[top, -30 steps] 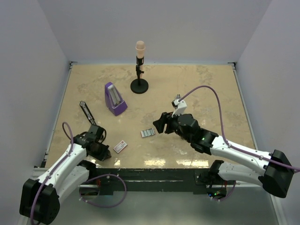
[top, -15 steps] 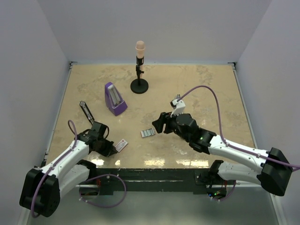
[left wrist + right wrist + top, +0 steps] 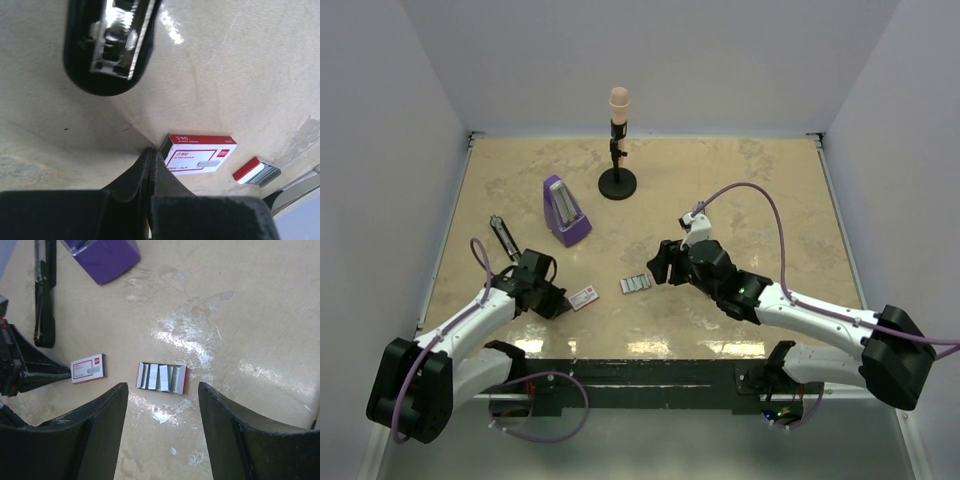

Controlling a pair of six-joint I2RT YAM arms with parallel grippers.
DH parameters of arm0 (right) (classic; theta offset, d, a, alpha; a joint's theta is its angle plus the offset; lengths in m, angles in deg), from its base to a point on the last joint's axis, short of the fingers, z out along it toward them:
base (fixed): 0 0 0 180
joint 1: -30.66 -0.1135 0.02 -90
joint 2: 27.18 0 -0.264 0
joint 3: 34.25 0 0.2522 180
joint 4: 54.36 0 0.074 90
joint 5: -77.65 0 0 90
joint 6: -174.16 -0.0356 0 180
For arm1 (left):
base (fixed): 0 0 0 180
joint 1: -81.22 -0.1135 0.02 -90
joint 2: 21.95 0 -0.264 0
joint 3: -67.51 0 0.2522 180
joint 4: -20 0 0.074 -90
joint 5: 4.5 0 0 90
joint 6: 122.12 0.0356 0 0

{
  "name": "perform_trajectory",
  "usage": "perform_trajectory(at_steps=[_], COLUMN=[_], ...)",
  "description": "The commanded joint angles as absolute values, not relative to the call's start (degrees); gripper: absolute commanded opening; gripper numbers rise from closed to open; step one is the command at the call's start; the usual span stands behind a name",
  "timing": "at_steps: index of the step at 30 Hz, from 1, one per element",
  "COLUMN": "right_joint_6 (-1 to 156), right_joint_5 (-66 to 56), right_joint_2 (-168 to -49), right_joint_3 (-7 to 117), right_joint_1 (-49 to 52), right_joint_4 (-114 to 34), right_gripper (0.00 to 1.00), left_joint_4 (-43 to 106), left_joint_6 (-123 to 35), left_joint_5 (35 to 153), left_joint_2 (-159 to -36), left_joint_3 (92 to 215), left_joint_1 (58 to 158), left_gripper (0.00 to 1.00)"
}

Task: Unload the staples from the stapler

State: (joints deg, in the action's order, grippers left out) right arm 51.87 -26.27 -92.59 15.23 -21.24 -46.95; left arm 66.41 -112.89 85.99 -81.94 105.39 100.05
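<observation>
Black stapler (image 3: 107, 45) lies beyond my left jaws, closed empty against the card (image 3: 200, 152); right jaws gape empty above the staples (image 3: 161, 377). Next, I judge: reopen left, grip stapler.

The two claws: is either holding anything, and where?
Nothing is held. The left gripper is shut on nothing, its tips beside the small red-and-white box; the right gripper is open, apart from the staples.

The small red-and-white box (image 3: 200, 154) bears printed lines; some are large enough to read.
</observation>
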Motion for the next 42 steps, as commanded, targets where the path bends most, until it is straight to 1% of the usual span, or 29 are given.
perform_trajectory(at_steps=[1,4,8,11,15,21,28,31,37,42], right_joint_6=[52.61,52.78,52.43,52.26,51.73,50.67,50.15,49.09,45.23,43.82], right_joint_5=[-24.67,-20.8,-17.98,-16.93,-14.74,-12.79,-12.44,-9.9,-8.93,-9.1], right_joint_2=[-96.16,-100.11,-104.16,-108.55,-113.56,-118.05,-119.03,-118.85,-118.24,-119.64], right_joint_3=[17.92,18.44,18.97,20.11,22.31,22.4,21.7,21.17,20.03,22.48], right_joint_1=[-19.97,-19.01,-18.74,-18.48,-18.39,-18.47,-18.3,-18.47,-22.94,-24.98], right_joint_4=[-45.61,-46.57,-48.94,-49.83,-49.39,-51.06,-53.77,-54.4,-56.24,-54.15], right_gripper=[0.61,0.61,0.67,0.68,0.66,0.63,0.6,0.59,0.59,0.59], left_joint_4=[62.25,60.84,59.17,57.85,56.62,53.46,53.01,53.72,57.76,61.44], left_joint_6=[-108.33,-106.22,-103.93,-102.44,-100.42,-97.6,-94.44,-93.73,-91.8,-90.39], left_joint_5=[81.81,81.46,81.37,81.2,81.72,82.25,82.16,81.37,76.89,74.26], left_joint_2=[-83.92,-85.58,-86.99,-87.43,-87.7,-88.13,-89.37,-88.84,-88.66,-87.35], left_joint_3=[106.49,107.19,107.37,107.37,107.55,107.55,109.56,110.62,114.22,118.26], left_joint_1=[100.2,100.2,100.2,100.2,100.2,100.2,100.2,100.2,100.2,100.2], left_gripper=[0.0,0.0,0.0,0.0,0.0,0.0,0.0,0.0,0.0,0.0])
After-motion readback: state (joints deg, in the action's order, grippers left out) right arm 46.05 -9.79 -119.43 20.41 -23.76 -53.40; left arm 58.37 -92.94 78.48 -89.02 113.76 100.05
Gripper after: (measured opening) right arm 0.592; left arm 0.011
